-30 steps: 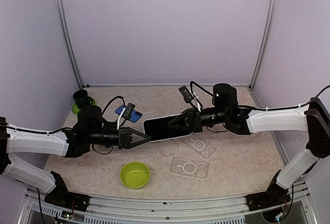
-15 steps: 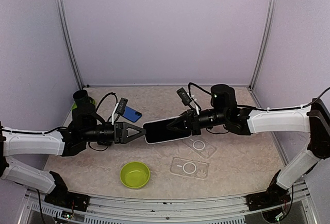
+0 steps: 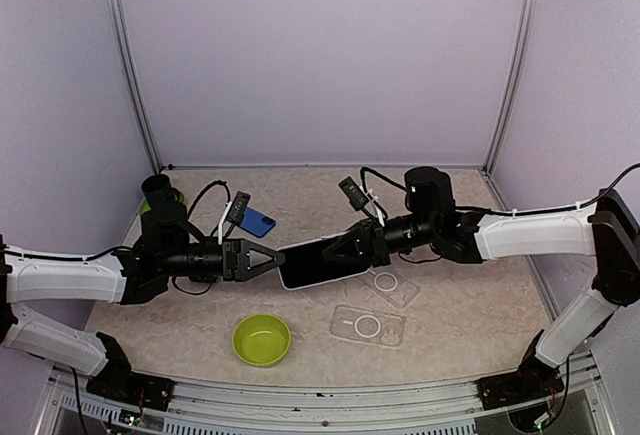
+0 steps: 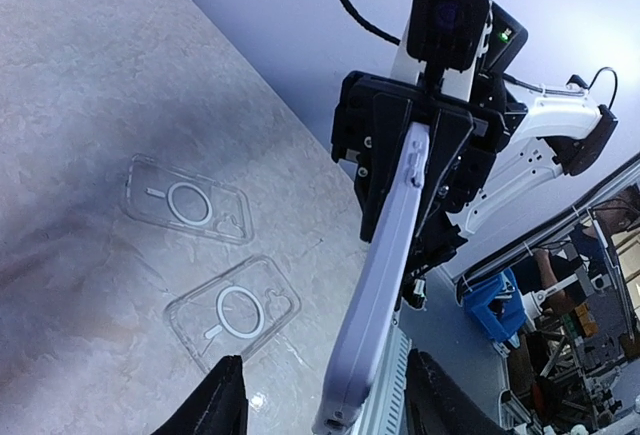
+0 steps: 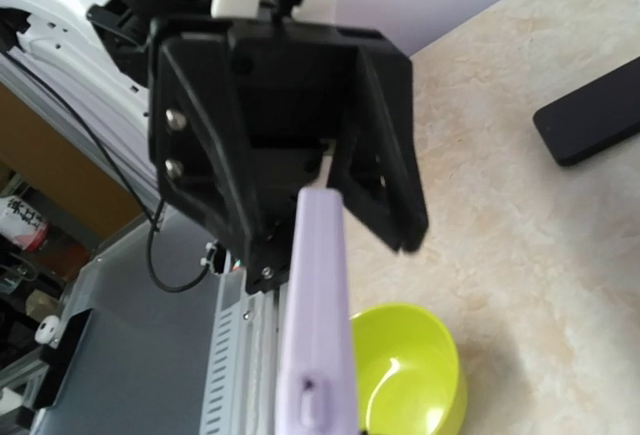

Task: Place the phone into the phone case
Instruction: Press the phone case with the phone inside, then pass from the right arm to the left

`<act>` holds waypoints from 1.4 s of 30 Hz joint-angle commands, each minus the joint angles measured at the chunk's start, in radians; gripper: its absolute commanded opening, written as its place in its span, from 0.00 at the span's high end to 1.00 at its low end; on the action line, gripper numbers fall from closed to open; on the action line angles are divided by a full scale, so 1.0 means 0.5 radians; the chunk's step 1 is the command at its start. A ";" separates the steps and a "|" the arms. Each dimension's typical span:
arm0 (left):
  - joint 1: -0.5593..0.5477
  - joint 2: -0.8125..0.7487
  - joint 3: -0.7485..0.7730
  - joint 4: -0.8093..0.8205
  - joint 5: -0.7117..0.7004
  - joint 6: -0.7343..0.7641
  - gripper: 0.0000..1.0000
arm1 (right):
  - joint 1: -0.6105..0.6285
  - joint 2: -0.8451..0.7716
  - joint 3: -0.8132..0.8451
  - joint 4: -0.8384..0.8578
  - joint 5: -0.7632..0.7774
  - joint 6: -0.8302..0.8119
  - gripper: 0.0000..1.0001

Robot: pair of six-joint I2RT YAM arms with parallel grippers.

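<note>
Holding the lavender phone [image 3: 322,261] in mid-air over the desk [image 3: 470,305], my right gripper [image 3: 345,248] is clamped on the phone's right end, with the dark screen facing up in the overhead view. My left gripper [image 3: 272,258] meets the phone's other end with its jaws spread, one finger on either side of the thin edge. The left wrist camera shows a gap between each finger and the phone. Two clear cases lie flat on the desk below and to the right of the phone. The farther clear case [image 3: 388,284] sits just beside the phone's right end, and the nearer clear case [image 3: 368,326] lies a little apart, toward the front. A green bowl [image 3: 262,340] sits near the front edge, left of the cases. A blue handset [image 3: 257,221] lies behind my left gripper, and a black cup [image 3: 157,190] stands at the far left.
</note>
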 commanded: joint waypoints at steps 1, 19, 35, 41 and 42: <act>-0.046 0.076 0.081 0.018 0.060 0.059 0.50 | -0.008 0.013 0.056 0.142 -0.094 0.047 1.00; 0.192 -0.096 -0.175 0.299 0.261 -0.195 0.74 | -0.122 0.038 -0.097 0.369 -0.260 0.163 1.00; 0.025 -0.067 0.337 -0.524 0.163 0.391 0.41 | -0.029 0.135 0.082 -0.098 -0.357 -0.122 1.00; -0.143 0.129 0.477 -0.626 0.198 0.508 0.40 | 0.042 0.176 0.128 -0.168 -0.413 -0.193 1.00; -0.165 0.161 0.493 -0.639 0.201 0.528 0.40 | 0.057 0.180 0.137 -0.197 -0.410 -0.215 1.00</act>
